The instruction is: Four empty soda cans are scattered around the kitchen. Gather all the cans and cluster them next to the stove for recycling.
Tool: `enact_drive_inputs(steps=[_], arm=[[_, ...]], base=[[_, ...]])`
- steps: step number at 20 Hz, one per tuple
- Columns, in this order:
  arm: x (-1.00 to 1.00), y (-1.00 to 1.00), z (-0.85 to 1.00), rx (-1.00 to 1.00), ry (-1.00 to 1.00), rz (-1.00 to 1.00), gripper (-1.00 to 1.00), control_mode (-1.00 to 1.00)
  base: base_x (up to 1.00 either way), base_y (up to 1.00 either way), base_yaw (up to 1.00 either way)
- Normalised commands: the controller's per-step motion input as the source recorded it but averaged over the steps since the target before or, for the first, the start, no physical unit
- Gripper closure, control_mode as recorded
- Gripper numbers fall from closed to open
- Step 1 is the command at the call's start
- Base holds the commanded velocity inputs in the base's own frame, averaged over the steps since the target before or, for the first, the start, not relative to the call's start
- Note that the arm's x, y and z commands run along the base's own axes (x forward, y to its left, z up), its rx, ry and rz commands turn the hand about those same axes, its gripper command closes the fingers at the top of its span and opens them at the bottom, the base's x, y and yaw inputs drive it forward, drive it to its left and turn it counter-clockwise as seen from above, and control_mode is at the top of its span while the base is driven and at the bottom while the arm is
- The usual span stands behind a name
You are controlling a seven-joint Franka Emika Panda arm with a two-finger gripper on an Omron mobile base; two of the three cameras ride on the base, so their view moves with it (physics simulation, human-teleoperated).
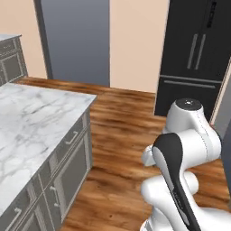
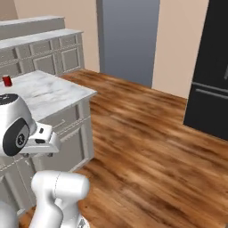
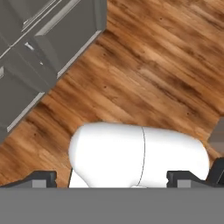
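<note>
- Broadly, a wooden plank floor [image 1: 126, 135] spreads out from the marble-topped island [image 1: 31, 122], which serves as landmark for all that follows; the floor meets the island's grey base on its open sides in both base views.
- Island: white veined marble top over grey panelled drawers and doors with bar handles [image 1: 71, 138]; in the hand view its grey cabinet fronts [image 3: 48, 39] fill the upper left corner above the planks.
- Black refrigerator [image 1: 198, 54]: well apart from the island, across the floor, standing against the peach wall; two long vertical handles and a drawer seam below.
- Grey-blue doorway panel [image 1: 76, 40]: set in the same far wall, beyond the island's far corner.
- Grey wall cabinets [image 2: 40, 53]: a stepped counter run behind the island, along the wall, with panelled fronts.
- Robot arm [image 1: 180, 153]: white with dark joints, folded just beside the island's near corner, over the floor.
- Gripper [image 3: 118, 177]: pointed down at the floor beside the island; two dark fingertips [image 3: 41, 178] stand far apart at the lower edge of the hand view, so the jaws are spread wide with nothing between them.
- Soda can [image 2: 6, 81]: one small red can, upright on the island's marble top, toward its far side in the right base view, well apart from the gripper.
</note>
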Motion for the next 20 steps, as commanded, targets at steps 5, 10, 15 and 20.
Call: enact_drive_inputs(steps=[5, 10, 15, 20], arm=[[0.0, 0.0, 0.0, 0.0, 0.0, 0.0, -1.0, 1.0], [0.0, 0.0, 0.0, 0.0, 0.0, 0.0, -1.0, 1.0], [0.0, 0.0, 0.0, 0.0, 0.0, 0.0, -1.0, 1.0], [0.0, 0.0, 0.0, 0.0, 0.0, 0.0, -1.0, 1.0]], base=[[1.0, -0.6, 0.18], [1.0, -0.66, 0.23], [1.0, -0.71, 0.27], [1.0, -0.56, 0.26]])
